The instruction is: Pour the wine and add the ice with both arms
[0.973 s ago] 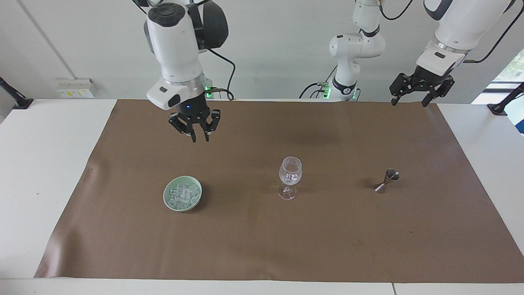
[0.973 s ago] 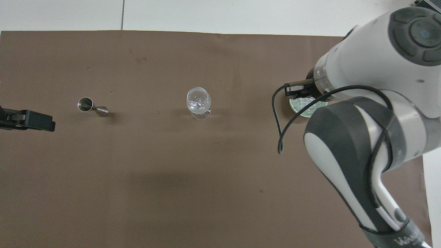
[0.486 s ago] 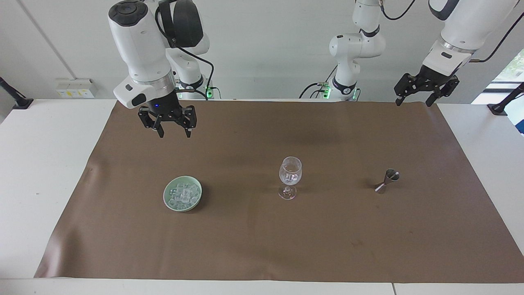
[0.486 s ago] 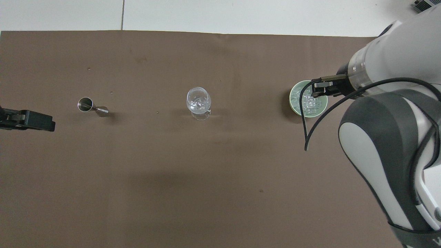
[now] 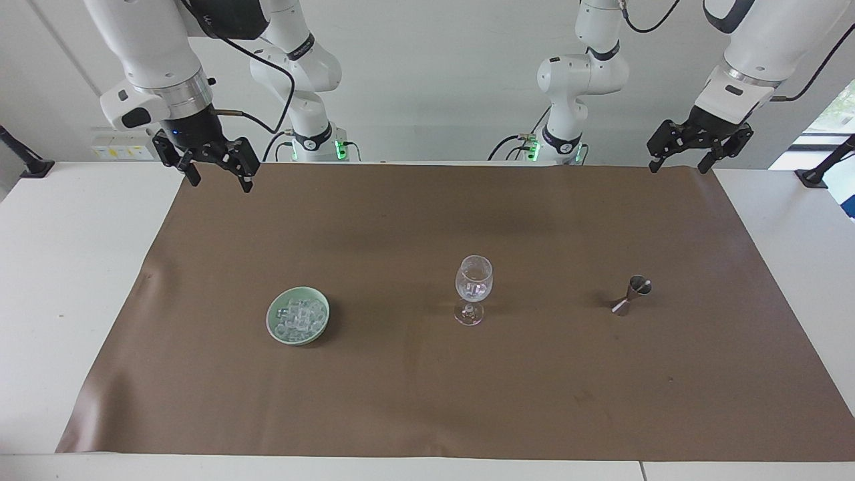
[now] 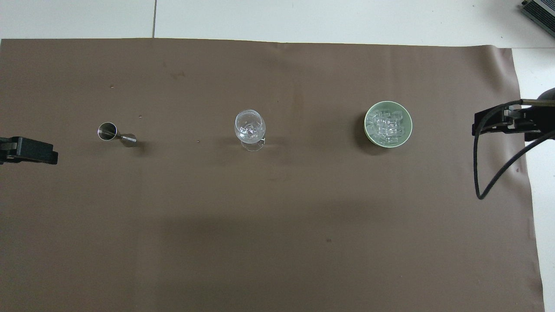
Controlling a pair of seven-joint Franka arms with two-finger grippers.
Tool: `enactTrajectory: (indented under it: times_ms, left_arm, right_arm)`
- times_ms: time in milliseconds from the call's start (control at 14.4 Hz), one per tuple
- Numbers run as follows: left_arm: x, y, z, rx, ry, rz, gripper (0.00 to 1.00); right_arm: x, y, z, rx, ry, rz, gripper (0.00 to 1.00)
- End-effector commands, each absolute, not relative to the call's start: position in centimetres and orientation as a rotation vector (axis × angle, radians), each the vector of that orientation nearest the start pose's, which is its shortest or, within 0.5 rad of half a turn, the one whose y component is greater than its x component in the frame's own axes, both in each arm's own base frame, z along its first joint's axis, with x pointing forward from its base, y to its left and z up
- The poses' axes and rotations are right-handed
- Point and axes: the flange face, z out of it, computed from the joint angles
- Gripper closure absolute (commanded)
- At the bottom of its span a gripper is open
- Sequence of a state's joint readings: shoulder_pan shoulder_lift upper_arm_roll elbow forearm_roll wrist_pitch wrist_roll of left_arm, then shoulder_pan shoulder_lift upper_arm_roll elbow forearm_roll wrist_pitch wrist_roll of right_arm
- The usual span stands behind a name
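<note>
Both grippers are hanging spread and empty: right gripper [image 5: 215,167] over the mat's short end beyond the bowl, left gripper [image 5: 696,143] likewise at its end. Ice [image 5: 299,316] is sitting in green bowl [image 5: 273,319]; wine glass [image 5: 473,288] is holding cubes, so task looks finished

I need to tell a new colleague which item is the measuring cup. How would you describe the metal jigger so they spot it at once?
On the brown mat, three things stand in a row: a green bowl of ice, a wine glass in the middle, and the jigger toward the left arm's end. It is the only metal one: a small silver double cone, pinched at the waist and standing upright.
</note>
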State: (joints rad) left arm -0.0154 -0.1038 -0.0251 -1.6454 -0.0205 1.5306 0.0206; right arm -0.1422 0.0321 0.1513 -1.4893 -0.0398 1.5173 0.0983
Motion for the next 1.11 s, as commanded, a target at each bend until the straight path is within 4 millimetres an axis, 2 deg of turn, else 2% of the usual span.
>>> enactTrajectory:
  times_ms: [0, 208, 903, 1042]
  left_arm:
    - [51.2, -2.23, 64.72, -3.166, 0.099, 0.02, 0.0]
    - [51.2, -2.23, 64.79, -3.166, 0.099, 0.017, 0.0]
    - [51.2, -2.23, 64.72, -3.166, 0.099, 0.02, 0.0]
    - [51.2, -2.23, 64.79, -3.166, 0.099, 0.017, 0.0]
  right_arm:
    - [54.4, -3.14, 64.52, -3.161, -0.043, 0.046, 0.0]
    - [54.07, -3.78, 64.89, -3.16, -0.104, 0.042, 0.0]
    - [53.8, -3.68, 65.09, -3.162, -0.091, 0.047, 0.0]
    - [53.82, -3.83, 65.18, -3.163, -0.027, 0.039, 0.0]
